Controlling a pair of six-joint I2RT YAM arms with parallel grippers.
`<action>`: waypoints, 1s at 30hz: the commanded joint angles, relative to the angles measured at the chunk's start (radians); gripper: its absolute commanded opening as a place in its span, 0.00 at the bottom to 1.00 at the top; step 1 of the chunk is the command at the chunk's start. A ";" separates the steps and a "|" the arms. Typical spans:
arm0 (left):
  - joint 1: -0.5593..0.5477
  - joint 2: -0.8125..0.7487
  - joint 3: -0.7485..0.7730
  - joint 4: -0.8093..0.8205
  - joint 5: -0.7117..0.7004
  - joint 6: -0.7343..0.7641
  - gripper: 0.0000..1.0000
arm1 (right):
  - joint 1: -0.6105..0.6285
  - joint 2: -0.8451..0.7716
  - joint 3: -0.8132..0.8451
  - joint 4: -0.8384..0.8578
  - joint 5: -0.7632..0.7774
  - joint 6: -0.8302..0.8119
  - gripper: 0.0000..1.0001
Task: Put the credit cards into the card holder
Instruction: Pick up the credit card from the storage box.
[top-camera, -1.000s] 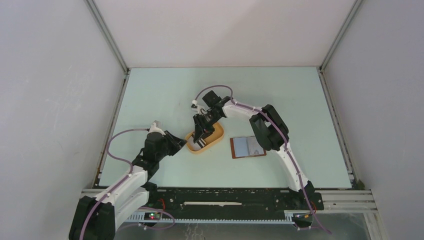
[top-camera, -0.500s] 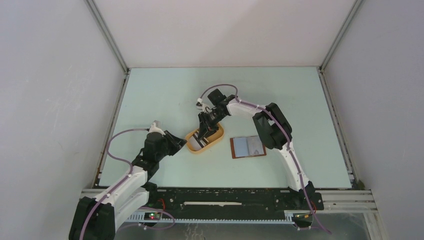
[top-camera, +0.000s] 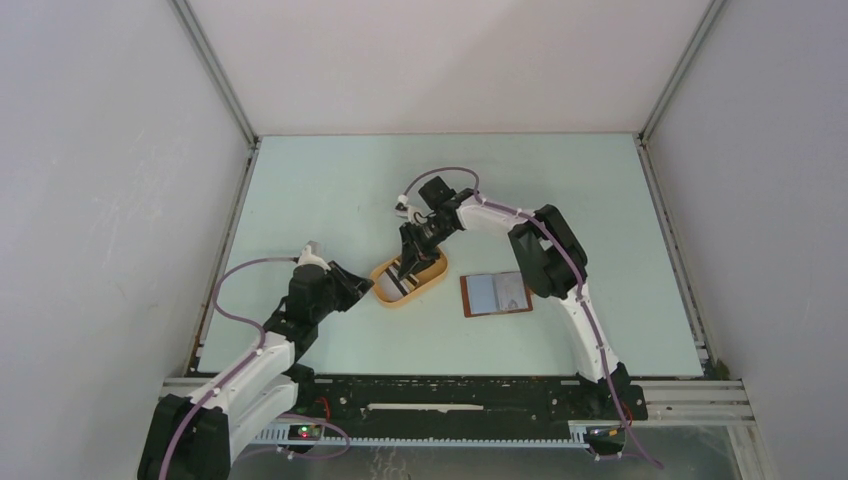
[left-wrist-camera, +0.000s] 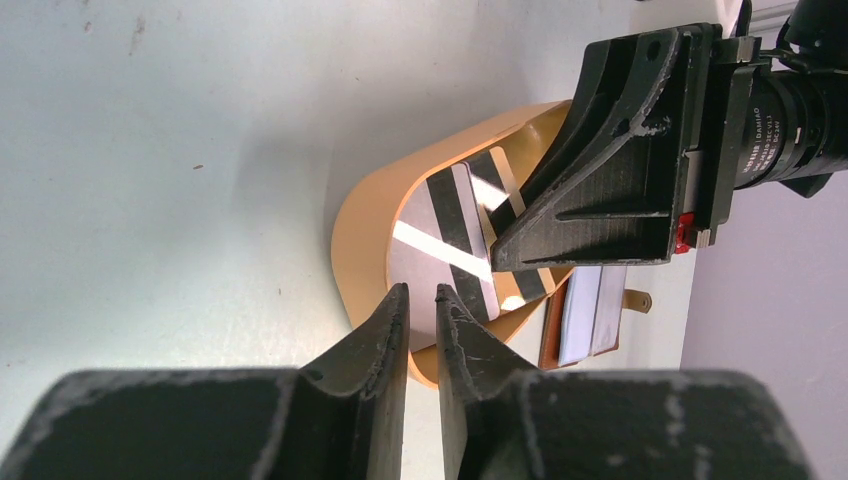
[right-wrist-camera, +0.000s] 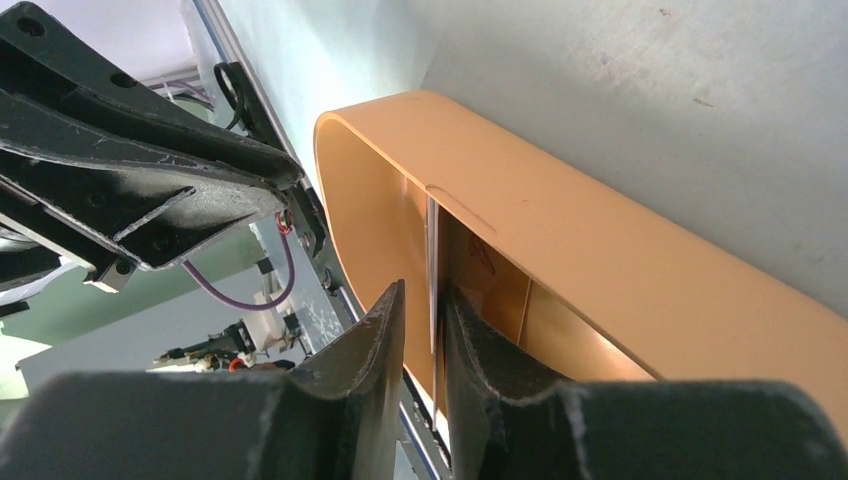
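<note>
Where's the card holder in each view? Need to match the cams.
Top external: the card holder lies open just right of the orange tray, centre of frame.
Left wrist: only a strip of it shows at lower right, behind the tray's far end.
Right wrist: not in it; the tray's wall runs across the middle.
Shared landmark: the orange tray, in all three.

Tray wall (right-wrist-camera: 600, 260) loose around cards (left-wrist-camera: 425, 262).
</note>
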 joint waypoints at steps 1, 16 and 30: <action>-0.005 -0.014 -0.008 0.002 0.003 0.012 0.20 | -0.014 -0.077 -0.010 0.014 -0.025 -0.015 0.28; -0.004 -0.043 -0.011 -0.007 0.013 0.014 0.20 | -0.037 -0.118 -0.043 0.013 0.013 -0.031 0.00; -0.004 -0.240 0.021 -0.085 0.062 0.102 0.48 | -0.077 -0.334 -0.141 -0.098 0.084 -0.328 0.00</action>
